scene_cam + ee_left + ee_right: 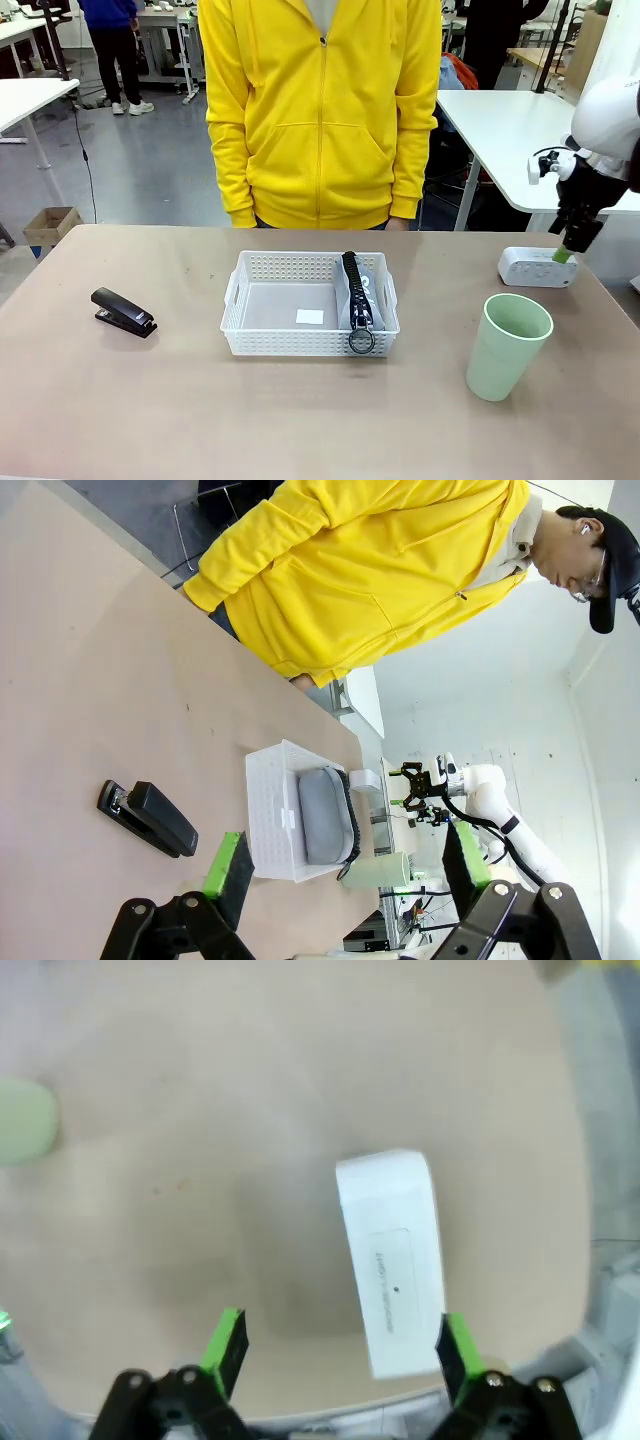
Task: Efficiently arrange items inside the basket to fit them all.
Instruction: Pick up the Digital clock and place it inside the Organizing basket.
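The basket (290,342) sits mid-surface. The grey pouch (358,295) stands on its long edge against the basket's right wall, zipper up, which seems meant to leave most of the floor free for the other items. The right gripper (566,252) hangs just above the small white box (535,267) near the far right corner, its jaws spread and empty, apparently lined up for a pick. In the right wrist view the box lies off-centre, close to one pad, so a small sideways shift looks needed. The left gripper (345,840) is held high, its jaws spread and holding nothing. Outside the basket, the black stapler (124,311) lies towards the left edge and the green cup (507,347) stands upright by the right edge
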Robot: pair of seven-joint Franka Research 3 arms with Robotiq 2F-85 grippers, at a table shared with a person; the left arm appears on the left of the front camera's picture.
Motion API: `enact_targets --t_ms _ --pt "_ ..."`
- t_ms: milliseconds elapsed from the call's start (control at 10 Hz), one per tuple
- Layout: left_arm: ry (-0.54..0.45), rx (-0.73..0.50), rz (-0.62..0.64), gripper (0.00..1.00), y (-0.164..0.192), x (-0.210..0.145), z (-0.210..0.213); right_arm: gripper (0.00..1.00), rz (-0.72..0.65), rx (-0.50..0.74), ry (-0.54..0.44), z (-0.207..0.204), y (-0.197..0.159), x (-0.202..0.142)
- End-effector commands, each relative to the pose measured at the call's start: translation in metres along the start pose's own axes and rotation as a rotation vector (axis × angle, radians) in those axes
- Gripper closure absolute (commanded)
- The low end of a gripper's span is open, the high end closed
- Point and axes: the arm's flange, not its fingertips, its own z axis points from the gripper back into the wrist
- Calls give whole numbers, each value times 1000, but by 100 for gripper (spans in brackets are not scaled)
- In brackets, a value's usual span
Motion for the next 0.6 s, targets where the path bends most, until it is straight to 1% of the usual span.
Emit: enact_targets --t_ms 0,100,200,300,500 --pt "-12 -21 -20 0 0 0 -1 0 533 97 -118 0 -5 -14" --pt "-12 -21 -20 0 0 0 -1 0 523 125 -106 -1 -7 -9" --pt "-12 -21 -20 0 0 0 -1 0 294 158 -45 -1 -13 0" --pt "-12 -21 -20 0 0 0 -1 0 320 43 -44 -5 2 1" --pt "-12 -21 -20 0 0 0 -1 0 320 43 -44 -5 2 1"
